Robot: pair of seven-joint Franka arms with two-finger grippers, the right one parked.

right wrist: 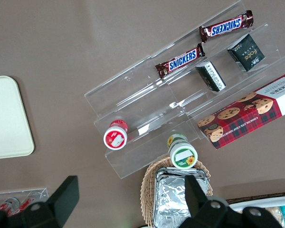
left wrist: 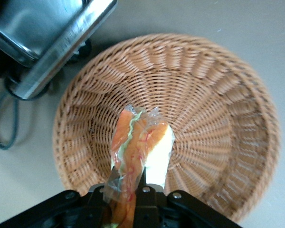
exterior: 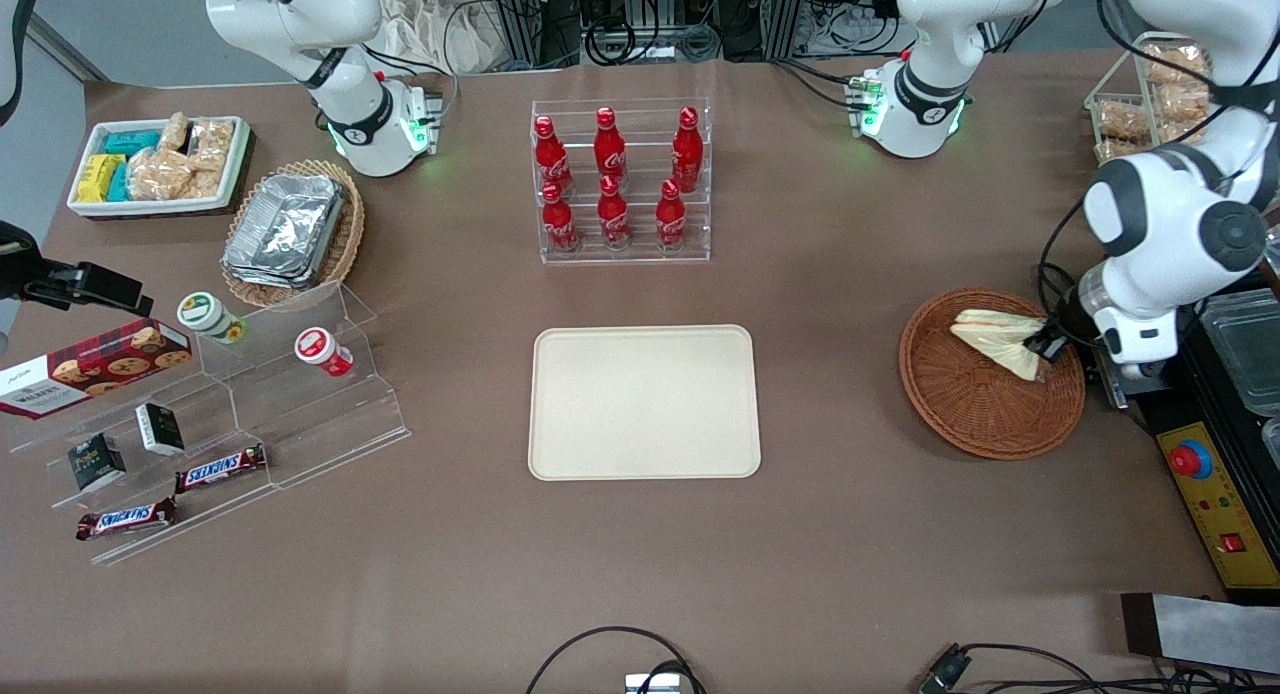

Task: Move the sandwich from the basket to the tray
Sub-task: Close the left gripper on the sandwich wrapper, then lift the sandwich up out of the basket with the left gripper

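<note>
The sandwich (exterior: 995, 336), a white-bread wedge in clear wrap, is over the round reddish-brown wicker basket (exterior: 975, 414) toward the working arm's end of the table. My left gripper (exterior: 1044, 342) is shut on the sandwich's end over the basket's rim. In the left wrist view the sandwich (left wrist: 138, 147) stands out from between the fingers of the gripper (left wrist: 133, 192), orange and green filling showing, with the basket (left wrist: 218, 118) below it. The cream tray (exterior: 643, 401) lies flat and bare at the table's middle.
A clear rack of red cola bottles (exterior: 620, 179) stands farther from the camera than the tray. A black control box with a red button (exterior: 1195, 461) and clear containers sit beside the basket. Acrylic steps with snacks (exterior: 200, 424) lie toward the parked arm's end.
</note>
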